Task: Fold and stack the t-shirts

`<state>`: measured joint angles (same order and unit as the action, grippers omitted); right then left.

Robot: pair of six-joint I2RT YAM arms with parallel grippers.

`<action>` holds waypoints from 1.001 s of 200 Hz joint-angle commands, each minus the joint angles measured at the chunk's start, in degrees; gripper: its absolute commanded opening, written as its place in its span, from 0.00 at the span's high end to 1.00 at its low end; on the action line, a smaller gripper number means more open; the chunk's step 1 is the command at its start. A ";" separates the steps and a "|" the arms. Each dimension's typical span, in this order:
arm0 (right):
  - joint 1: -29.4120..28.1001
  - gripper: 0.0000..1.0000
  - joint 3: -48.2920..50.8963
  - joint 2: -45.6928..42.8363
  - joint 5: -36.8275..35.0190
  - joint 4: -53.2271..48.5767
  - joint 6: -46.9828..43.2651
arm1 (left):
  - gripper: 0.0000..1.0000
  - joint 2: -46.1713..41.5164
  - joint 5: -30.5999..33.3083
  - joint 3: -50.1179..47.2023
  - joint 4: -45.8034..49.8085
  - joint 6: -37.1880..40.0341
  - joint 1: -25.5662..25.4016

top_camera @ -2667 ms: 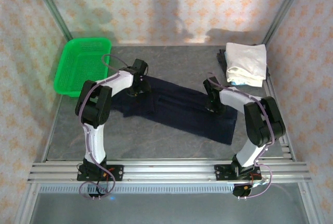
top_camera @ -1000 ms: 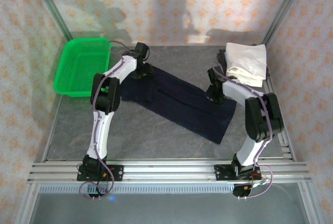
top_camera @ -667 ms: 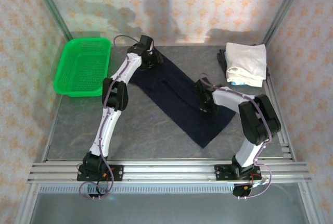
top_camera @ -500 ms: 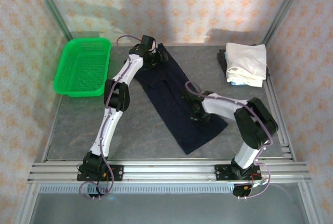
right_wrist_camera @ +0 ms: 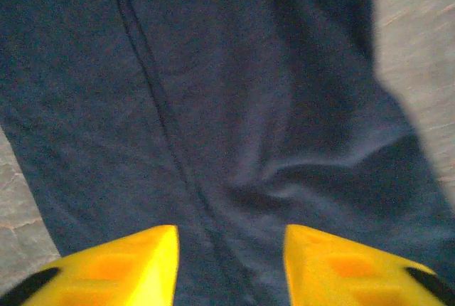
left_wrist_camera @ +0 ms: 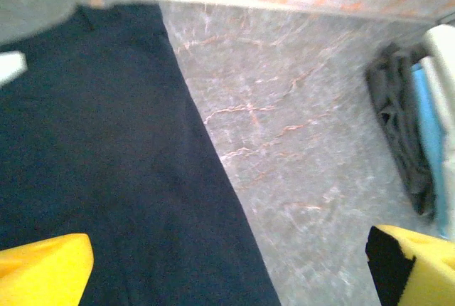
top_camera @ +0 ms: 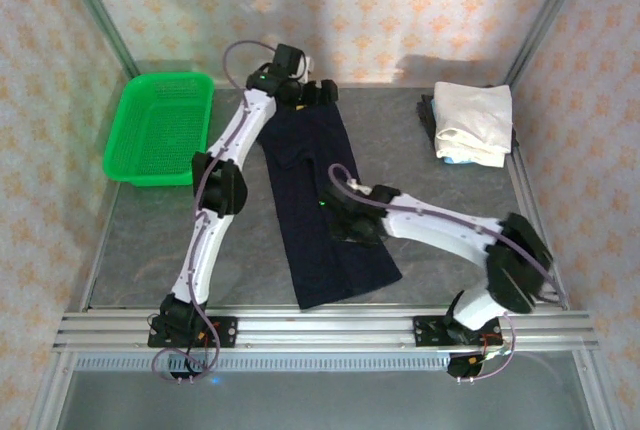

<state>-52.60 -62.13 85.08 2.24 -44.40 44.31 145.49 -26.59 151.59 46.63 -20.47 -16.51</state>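
Navy shirt (top_camera: 300, 180) lies in a long strip; left gripper (left_wrist_camera: 227, 256) wide, right gripper (right_wrist_camera: 227, 249) half-open, both empty. Next: pinch one end, fold.

Basket (top_camera: 160, 128): 1 green plastic mesh tray, rectangular, open side up, at 10 o'clock on the table, close to the left wall.
Table (top_camera: 140, 240): grey marbled surface with pale veins.
Walls (top_camera: 400, 0): cream wallpaper with an orange floral repeat, at 9, 12 and 3 o'clock.
Rails (top_camera: 320, 328): slotted aluminium bars across the near edge, at 6 o'clock.
Corner post (top_camera: 97, 12): 1 bare metal post at 11 o'clock.
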 commanded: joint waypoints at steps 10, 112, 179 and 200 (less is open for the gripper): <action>7.07 0.48 11.78 -9.79 -4.26 -5.60 -2.49 | 0.00 -17.43 11.94 -17.68 2.30 1.27 -1.31; 9.36 0.47 27.67 -16.94 5.43 -2.51 -0.94 | 0.19 -71.01 31.24 -103.71 -14.23 -32.84 -40.39; 9.46 0.49 30.66 -19.77 11.88 5.48 -5.41 | 0.36 -68.38 38.25 -109.44 -14.67 -52.92 -61.16; 9.45 0.50 30.48 -19.60 10.42 4.87 -6.18 | 0.40 -65.59 35.79 -111.42 -19.95 -53.90 -62.30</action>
<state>-43.07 -32.03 66.19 13.78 -40.14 40.16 76.66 6.94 42.72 31.90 -68.18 -77.76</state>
